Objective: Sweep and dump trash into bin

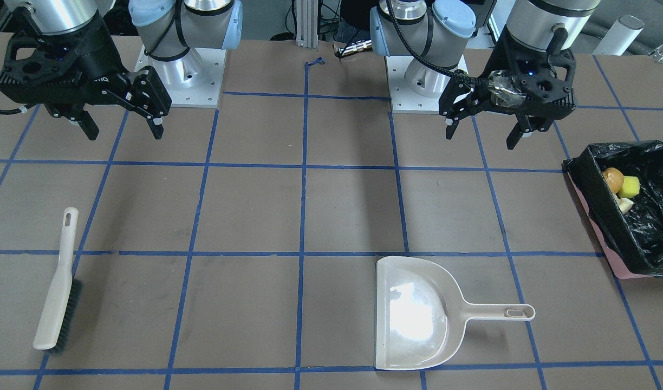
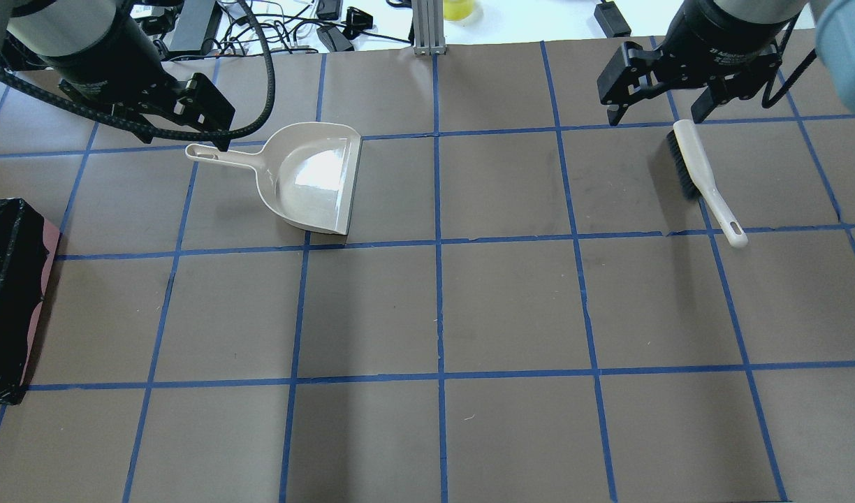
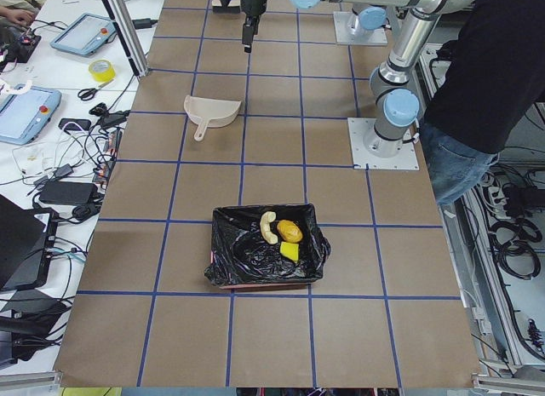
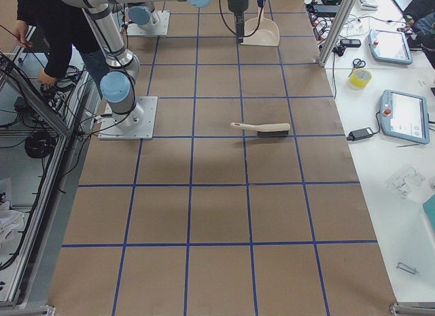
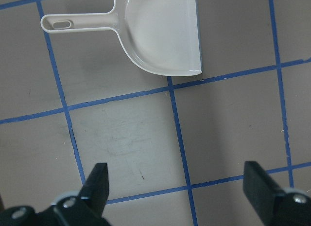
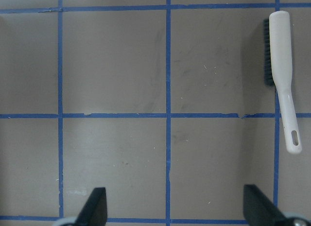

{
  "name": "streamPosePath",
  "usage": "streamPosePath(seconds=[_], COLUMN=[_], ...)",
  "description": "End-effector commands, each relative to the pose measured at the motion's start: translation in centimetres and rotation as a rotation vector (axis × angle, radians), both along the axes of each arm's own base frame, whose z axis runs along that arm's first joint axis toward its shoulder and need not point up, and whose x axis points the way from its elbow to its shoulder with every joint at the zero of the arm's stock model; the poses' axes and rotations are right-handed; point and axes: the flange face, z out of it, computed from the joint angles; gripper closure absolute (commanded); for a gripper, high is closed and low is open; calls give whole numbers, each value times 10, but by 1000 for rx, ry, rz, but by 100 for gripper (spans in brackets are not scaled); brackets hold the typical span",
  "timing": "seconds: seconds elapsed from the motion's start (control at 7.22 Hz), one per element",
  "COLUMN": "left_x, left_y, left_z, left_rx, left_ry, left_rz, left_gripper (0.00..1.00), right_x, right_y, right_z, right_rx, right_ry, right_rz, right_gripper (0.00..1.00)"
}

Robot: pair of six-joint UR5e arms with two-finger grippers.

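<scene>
- The trash sits inside the bin [image 1: 608, 254]: a yellow-brown potato-like lump [image 1: 613, 179], a green-and-yellow sponge block [image 1: 630, 187] and a pale golden croissant [image 1: 625, 205]. All three are grouped together against one inner wall.
- The bin is a pink rectangular box lined with a crinkled glossy black bag [image 1: 654, 227]. It stands upright at the table's end on the robot's left. No label or print is visible on it.
- The beige dustpan [image 1: 418, 319] lies flat on the table [image 1: 255, 206] with its pan empty. Its handle points toward the bin's end, and it is well apart from the bin. It carries no readable marking.
- The left end effector [image 1: 480, 135] hangs above the table with its fingers spread apart and nothing between them. In the left wrist view the dustpan lies ahead of the fingers, not between them.
- The brush [image 1: 58, 281] is beige with dark bristles and lies on its side on the table toward the robot's right. A hanging slot shows in its handle end.
- The right end effector [image 1: 124, 130] is above the table with its fingers spread wide and empty. The brush is off to one side in its wrist view.
- White lettering shows on both end effector bodies but is too small to read.
- Blue tape [image 1: 304, 216] marks a square grid across the brown table.
- A person [image 3: 477, 81] in dark clothing stands beside the robot's bases.
</scene>
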Motion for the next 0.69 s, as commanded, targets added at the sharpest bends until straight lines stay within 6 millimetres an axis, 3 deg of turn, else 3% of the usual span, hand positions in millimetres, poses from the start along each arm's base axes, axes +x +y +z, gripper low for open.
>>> streamPosePath(seconds=[0.0, 0.55], left_x=[1, 1], left_y=[0, 0], left_z=[0, -1], left_rx=[-1, 2], left_ry=[-1, 5], left_rz=[4, 5], left_gripper=[0, 0], right_x=[0, 0], right_y=[0, 1], right_z=[0, 1], right_rx=[0, -2], right_ry=[2, 0], right_rz=[0, 0], right_gripper=[0, 0])
